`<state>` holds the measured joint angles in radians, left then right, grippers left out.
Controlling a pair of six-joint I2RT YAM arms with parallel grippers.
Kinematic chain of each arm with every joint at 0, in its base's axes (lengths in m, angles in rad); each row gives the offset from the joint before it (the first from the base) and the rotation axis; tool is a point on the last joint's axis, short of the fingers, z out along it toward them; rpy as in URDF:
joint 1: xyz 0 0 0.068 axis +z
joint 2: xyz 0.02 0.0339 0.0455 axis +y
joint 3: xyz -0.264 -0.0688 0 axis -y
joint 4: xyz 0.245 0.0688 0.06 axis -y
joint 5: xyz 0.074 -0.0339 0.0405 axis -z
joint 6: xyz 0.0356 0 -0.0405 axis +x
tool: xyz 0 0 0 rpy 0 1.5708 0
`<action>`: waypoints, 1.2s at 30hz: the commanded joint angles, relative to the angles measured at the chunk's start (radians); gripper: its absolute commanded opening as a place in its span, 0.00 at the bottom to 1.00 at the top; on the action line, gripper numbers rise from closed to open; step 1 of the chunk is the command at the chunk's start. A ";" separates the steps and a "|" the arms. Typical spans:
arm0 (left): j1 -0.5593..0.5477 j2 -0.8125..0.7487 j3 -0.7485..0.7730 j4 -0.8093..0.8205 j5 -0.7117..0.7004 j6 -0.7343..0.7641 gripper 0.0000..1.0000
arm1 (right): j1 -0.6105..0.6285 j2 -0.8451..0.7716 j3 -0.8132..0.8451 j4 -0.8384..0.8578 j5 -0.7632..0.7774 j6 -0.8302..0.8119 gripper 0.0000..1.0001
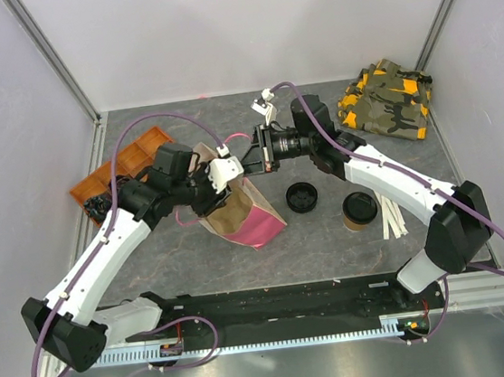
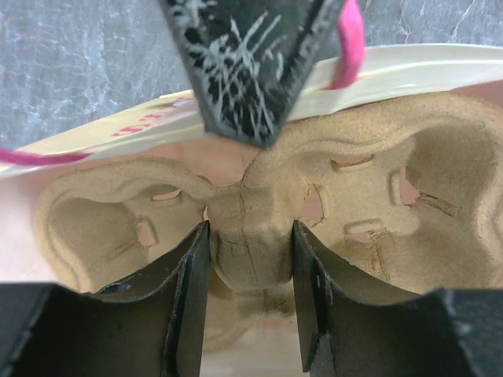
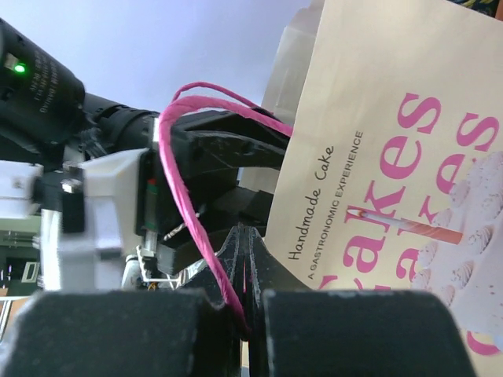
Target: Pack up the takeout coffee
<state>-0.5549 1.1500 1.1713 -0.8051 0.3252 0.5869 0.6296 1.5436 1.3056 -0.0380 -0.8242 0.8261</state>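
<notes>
The takeout coffee (image 1: pixel 359 210), a tan cup under a black lid, stands on the table right of centre, away from both grippers. A cream and pink paper bag (image 1: pixel 241 212) lies tilted at the middle. My left gripper (image 1: pixel 218 181) reaches into its mouth. Its jaws (image 2: pixel 250 236) are shut on the centre post of a brown pulp cup carrier (image 2: pixel 377 196) that sits inside the bag. My right gripper (image 3: pixel 255 243) is shut on the bag's pink string handle (image 3: pixel 185 196) and holds it up beside the printed bag (image 3: pixel 393 196).
A loose black lid (image 1: pixel 301 197) lies between the bag and the cup. White sticks (image 1: pixel 392 215) lie right of the cup. An orange compartment tray (image 1: pixel 114 172) sits at the left. A camouflage cloth (image 1: pixel 388 100) is bunched at the back right.
</notes>
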 commanded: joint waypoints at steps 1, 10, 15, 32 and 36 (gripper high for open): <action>-0.017 0.046 0.016 0.006 -0.035 -0.022 0.19 | -0.019 -0.007 -0.006 0.030 -0.030 0.038 0.00; -0.034 0.096 0.027 0.024 -0.034 -0.064 0.19 | -0.044 -0.010 -0.040 0.030 -0.023 0.047 0.00; -0.037 0.059 0.031 -0.011 -0.069 -0.047 0.19 | -0.048 -0.013 -0.058 0.107 -0.047 0.131 0.00; -0.062 -0.072 -0.008 -0.230 -0.002 -0.134 0.18 | 0.047 -0.060 -0.226 0.386 -0.079 0.356 0.00; -0.094 -0.098 -0.076 -0.175 -0.046 -0.200 0.18 | 0.048 -0.122 -0.235 0.211 0.020 0.156 0.00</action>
<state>-0.6197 1.0832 1.1545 -1.0149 0.2958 0.4797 0.6788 1.5066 1.0500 0.3321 -0.8803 1.1984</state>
